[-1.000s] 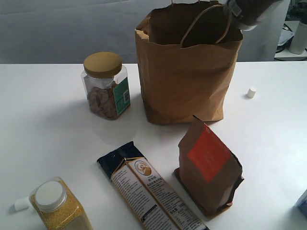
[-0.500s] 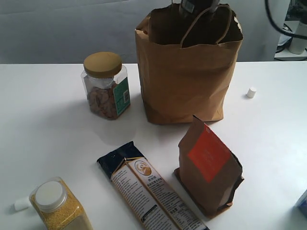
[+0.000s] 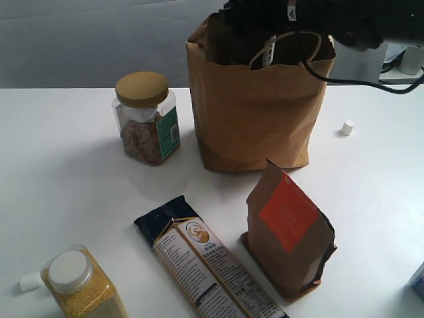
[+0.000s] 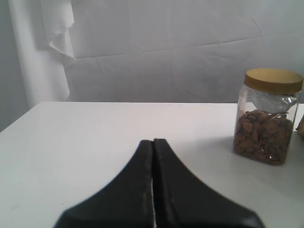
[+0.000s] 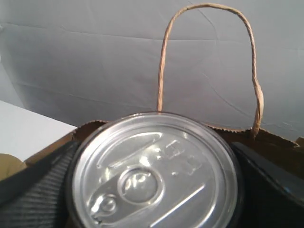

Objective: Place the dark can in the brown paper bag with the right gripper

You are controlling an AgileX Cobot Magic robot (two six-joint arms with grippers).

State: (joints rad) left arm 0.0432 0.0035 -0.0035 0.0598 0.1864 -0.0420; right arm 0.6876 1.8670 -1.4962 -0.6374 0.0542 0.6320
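Right gripper (image 5: 154, 202) is clamping one round, shiny-lidded can (image 5: 156, 166) at the mouth of one creased paper bag (image 3: 258, 112); left gripper (image 4: 153, 142) is sitting closed.

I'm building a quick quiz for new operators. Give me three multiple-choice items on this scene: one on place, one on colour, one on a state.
1. Where is the dark can?
A) held by the right tool at the mouth of the brown paper bag
B) lying on the table
C) beside the orange-label pouch

2. What colour is the lid of the nut jar?
A) red
B) gold
C) blue

3. How is the left tool?
A) wide open
B) gripping the jar
C) shut, empty

Key:
1 A: the right wrist view shows the tool flanking the can in front of the bag's rim.
2 B: both views of it show gold.
3 C: its jaws meet with nothing between them.
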